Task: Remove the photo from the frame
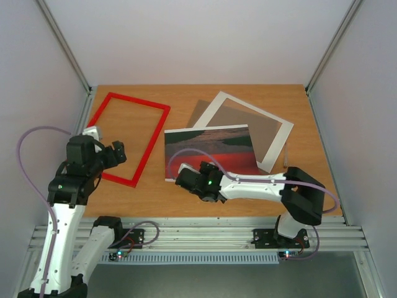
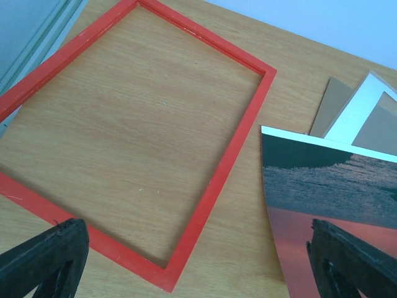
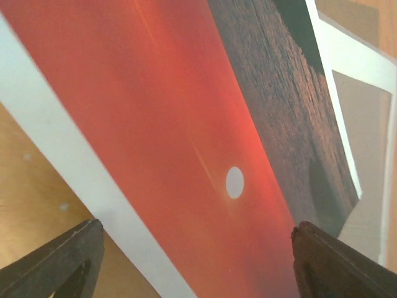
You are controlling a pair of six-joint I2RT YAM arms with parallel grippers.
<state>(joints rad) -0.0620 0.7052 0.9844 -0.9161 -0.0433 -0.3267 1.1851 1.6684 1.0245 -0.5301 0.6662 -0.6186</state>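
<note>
The right jaws are spread wide with nothing pinched between them, low over the near edge of the photo (image 1: 211, 146), just in from the middle of the desk's (image 1: 149, 202) near edge. In the right wrist view the print fills the space beyond the two fingers (image 3: 56, 261), its red sky and small white sun plain. The left jaws are likewise spread and empty, hanging over the near part of the frame (image 1: 152, 144) by the desk's left edge. The frame lies flat on bare wood, its opening showing only desk. The photo lies out of it, just beside its right bar without touching. Farther back, the photo's far right part overlaps a white mat (image 1: 254, 111), tilted toward the far right corner, with a brown backing board (image 1: 200, 117) showing at its left.
</note>
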